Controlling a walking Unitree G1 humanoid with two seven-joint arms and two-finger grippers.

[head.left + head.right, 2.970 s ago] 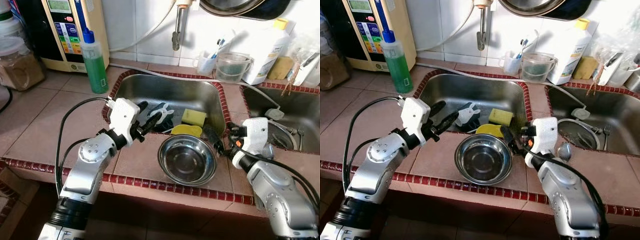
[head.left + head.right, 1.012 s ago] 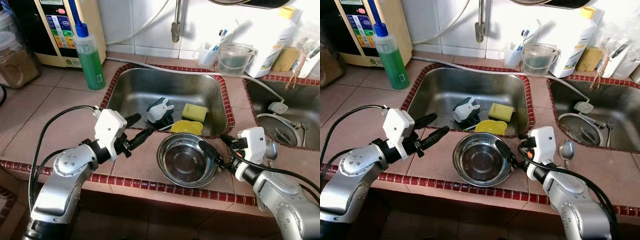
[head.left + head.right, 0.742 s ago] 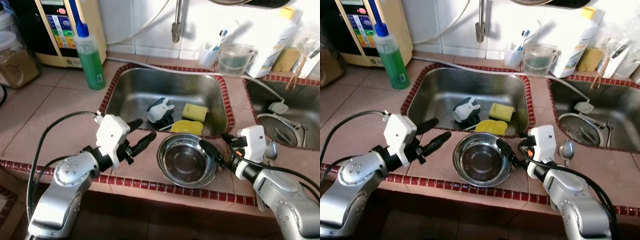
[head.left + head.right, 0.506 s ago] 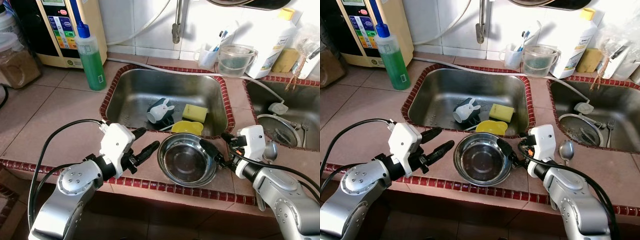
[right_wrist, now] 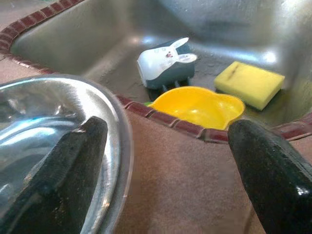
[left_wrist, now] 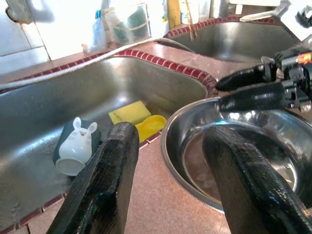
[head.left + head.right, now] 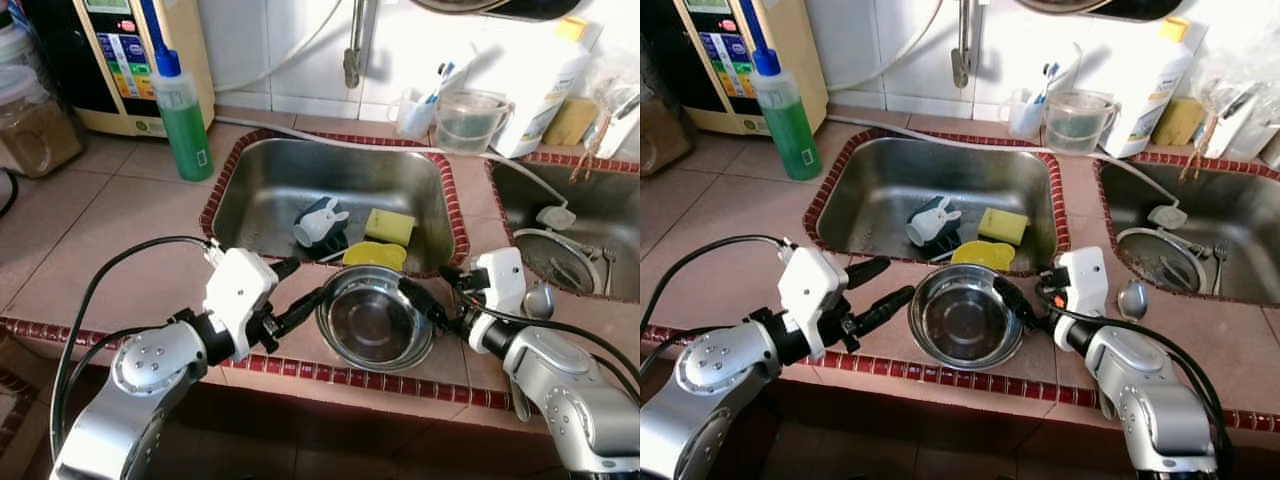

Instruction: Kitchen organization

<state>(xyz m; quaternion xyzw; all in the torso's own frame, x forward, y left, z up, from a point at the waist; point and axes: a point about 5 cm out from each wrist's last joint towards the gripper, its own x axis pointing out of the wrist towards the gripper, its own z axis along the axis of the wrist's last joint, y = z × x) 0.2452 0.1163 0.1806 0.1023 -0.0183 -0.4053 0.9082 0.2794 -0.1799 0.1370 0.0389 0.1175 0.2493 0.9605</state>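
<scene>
Steel bowl (image 7: 375, 322) sits on the tiled worktop (image 7: 120, 230), at the sink's (image 7: 340, 190) near edge. Your left pincer (image 7: 302, 290) is spread wide at the bowl's left rim; one finger tip looks just inside, contact unclear. Your right pincer (image 7: 1025, 300) is spread too, straddling the right rim. In the sink: rabbit mug (image 5: 163, 66), sponge (image 5: 248, 83), and a yellow item (image 5: 197, 107) partly hidden behind the sink's edge.
</scene>
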